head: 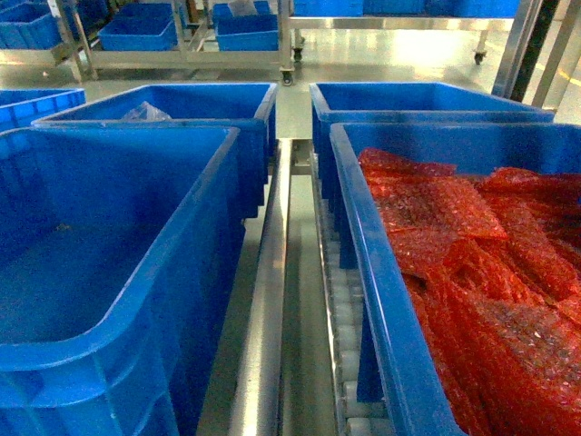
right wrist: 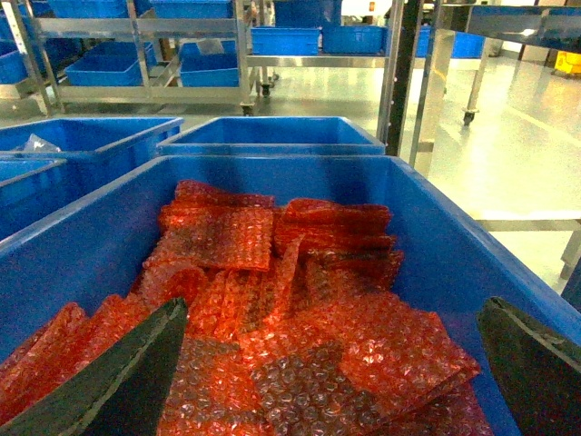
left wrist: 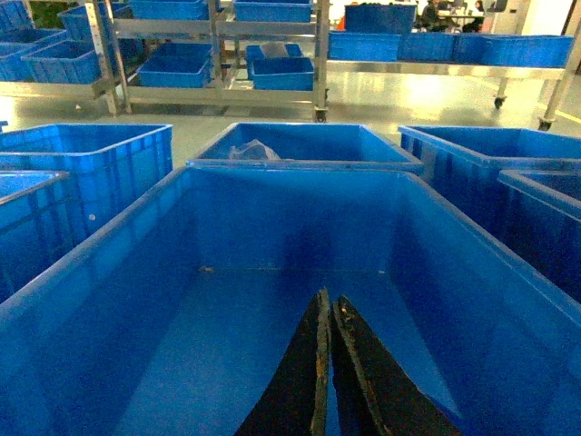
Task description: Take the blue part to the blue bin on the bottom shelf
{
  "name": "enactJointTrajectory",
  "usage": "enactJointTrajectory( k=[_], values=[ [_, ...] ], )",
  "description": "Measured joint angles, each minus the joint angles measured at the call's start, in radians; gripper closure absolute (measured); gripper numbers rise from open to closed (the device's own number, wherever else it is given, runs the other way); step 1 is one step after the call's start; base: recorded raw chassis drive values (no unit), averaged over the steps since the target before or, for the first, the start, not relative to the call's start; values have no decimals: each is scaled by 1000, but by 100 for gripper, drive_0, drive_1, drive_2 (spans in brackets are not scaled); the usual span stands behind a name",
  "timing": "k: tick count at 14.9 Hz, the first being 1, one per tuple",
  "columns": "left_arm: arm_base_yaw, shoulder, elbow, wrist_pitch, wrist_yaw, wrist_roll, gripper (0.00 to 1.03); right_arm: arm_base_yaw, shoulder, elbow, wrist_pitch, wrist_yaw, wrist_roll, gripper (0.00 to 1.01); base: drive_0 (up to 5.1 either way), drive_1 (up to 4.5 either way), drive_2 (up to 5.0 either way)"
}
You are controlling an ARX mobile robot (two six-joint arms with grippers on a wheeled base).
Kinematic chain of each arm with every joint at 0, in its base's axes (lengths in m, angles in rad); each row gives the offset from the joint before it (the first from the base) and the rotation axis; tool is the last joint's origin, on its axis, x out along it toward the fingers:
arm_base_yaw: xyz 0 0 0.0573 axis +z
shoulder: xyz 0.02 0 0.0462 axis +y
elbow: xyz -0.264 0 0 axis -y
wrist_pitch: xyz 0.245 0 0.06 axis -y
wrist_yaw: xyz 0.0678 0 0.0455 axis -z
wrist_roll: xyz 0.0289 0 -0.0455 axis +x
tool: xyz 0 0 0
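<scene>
Your left claw [left wrist: 325, 363], tips together and empty, hangs over the bare near-left blue bin [head: 136, 263]. Your right claw [right wrist: 331, 363], spread wide, hovers above red bubble-wrap bags [right wrist: 272, 300] at 3 o'clock. No blue part visible; nothing delivered yet.

near left bin [head: 109, 272]: solid blue, darker inside, no pattern. right bin [head: 381, 300]: same blue, filled with red-orange bubble wrap [head: 490, 272], dotted bubble texture, some sheets with darker grey-brown patches. far bins [head: 182, 109]: blue; the left one holds a clear, whitish bag [head: 145, 113]. shelf rail [head: 268, 300] between the bins: brushed silver steel; rollers [head: 343, 309] white. left pincer [left wrist: 325, 363]: black fingers, pale worn edges where they meet. right pincer [right wrist: 331, 363]: dark grey-green fingers. floor [head: 381, 59]: glossy pale grey-green. background racks [left wrist: 218, 54]: silver, carrying more blue bins.
</scene>
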Motion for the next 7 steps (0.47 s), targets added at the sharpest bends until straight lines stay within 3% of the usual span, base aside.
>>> enactJointTrajectory(
  k=[7],
  values=[
    [0,-67,0,-65,0,0,101,0,0,0,0,0,0,3,0,0,0]
  ],
)
